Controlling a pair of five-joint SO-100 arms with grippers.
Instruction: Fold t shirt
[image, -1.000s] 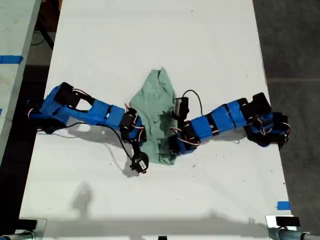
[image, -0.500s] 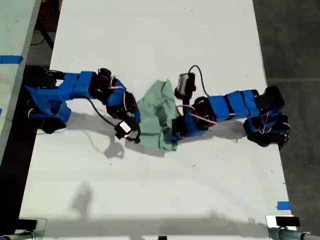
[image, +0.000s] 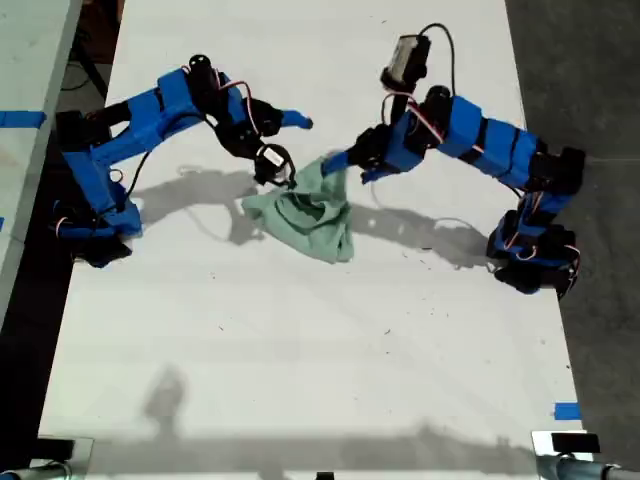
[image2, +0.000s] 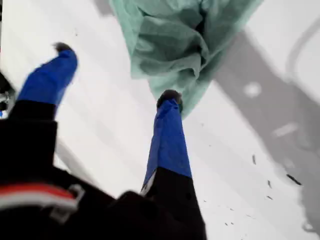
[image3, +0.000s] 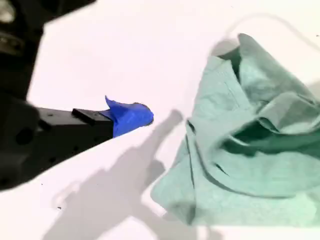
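Observation:
The t shirt (image: 305, 215) is a pale mint-green crumpled heap on the white table (image: 300, 380), with one corner standing up toward the arm on the exterior view's right. That arm carries my first gripper (image: 352, 165). In the first wrist view my first gripper (image2: 116, 71) is open, and one fingertip (image2: 170, 96) touches the edge of the t shirt (image2: 175, 45). My second gripper (image: 285, 140) belongs to the arm on the exterior view's left and is raised just beyond the heap. One blue fingertip (image3: 135, 115) shows over bare table, apart from the t shirt (image3: 250, 150).
The arm bases stand at the exterior view's left (image: 95, 225) and right (image: 530, 260) table edges. A strip of blue tape (image: 566, 410) marks the near right corner in the exterior view. Another surface with blue tape (image: 20, 118) lies beyond the exterior view's left edge.
Both arms have lifted from low beside the t shirt and swung toward the far side. The t shirt went from a long strip to a bunched heap farther back. It is no longer pinched.

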